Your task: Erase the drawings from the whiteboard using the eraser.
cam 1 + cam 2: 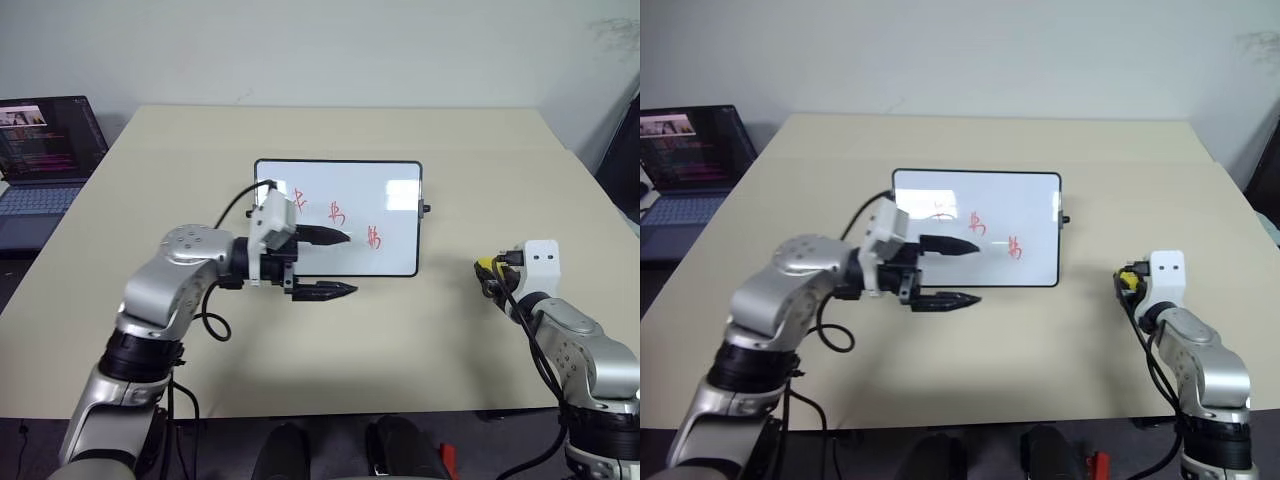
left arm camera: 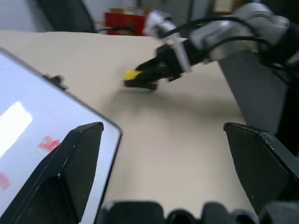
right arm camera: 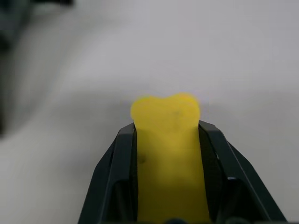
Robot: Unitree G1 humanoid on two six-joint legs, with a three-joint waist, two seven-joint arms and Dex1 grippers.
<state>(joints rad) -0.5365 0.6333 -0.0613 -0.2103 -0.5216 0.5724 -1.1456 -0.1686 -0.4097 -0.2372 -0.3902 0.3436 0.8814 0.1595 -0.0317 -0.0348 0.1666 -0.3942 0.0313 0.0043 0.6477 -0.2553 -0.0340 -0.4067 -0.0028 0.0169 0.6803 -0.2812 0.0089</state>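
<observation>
The whiteboard [image 1: 350, 180] stands propped up in the middle of the table, with three red drawings [image 1: 336, 212] across it. My left gripper [image 1: 340, 264] is open and points right over the board's near edge, one finger above the white surface and the other just off the frame. To the right of the board, my right gripper [image 1: 488, 272] is shut on the yellow eraser [image 1: 484, 265], close over the tabletop and apart from the board. In the right wrist view the eraser [image 3: 168, 154] sits squeezed between both black fingers [image 3: 117, 158]. The left wrist view shows the eraser [image 2: 132, 75] held beyond the board's corner.
An open laptop [image 1: 45, 150] stands off the table's far left corner. The beige table [image 1: 450, 350] has bare room in front of and to the right of the board. A dark chair [image 1: 625, 150] stands at the right edge. A red box [image 2: 124, 18] sits beyond the table.
</observation>
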